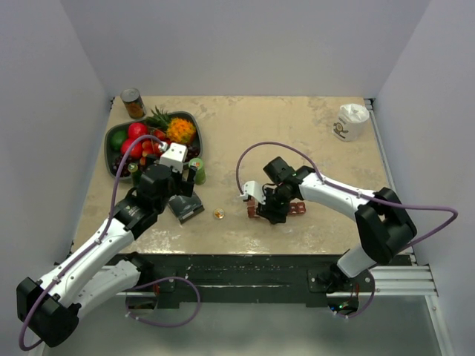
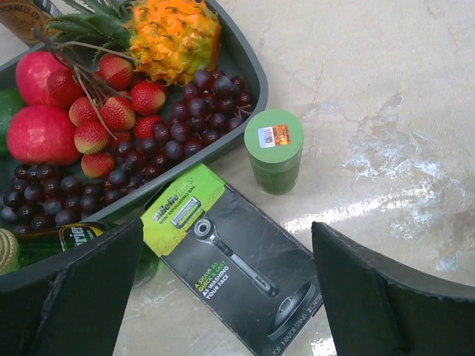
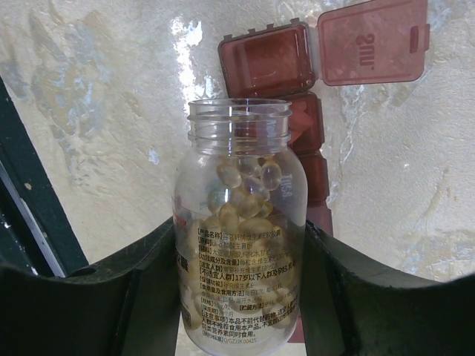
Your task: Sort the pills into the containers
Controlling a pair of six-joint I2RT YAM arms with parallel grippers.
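Right end effector (image 3: pixel 239 252) is pinching a clear bottle (image 3: pixel 237 222), cap off, with the pills (image 3: pixel 249 182) piled up inside. Its mouth points at the containers (image 3: pixel 271 63), the dark red strip lying on the table (image 1: pixel 297 126) just past it, end lid (image 3: pixel 371 41) flipped open. Left end effector (image 2: pixel 223 297) is spread wide, hanging over a razor box (image 2: pixel 237 259) next to a green jar (image 2: pixel 274 148) and the fruit tray (image 2: pixel 245 81).
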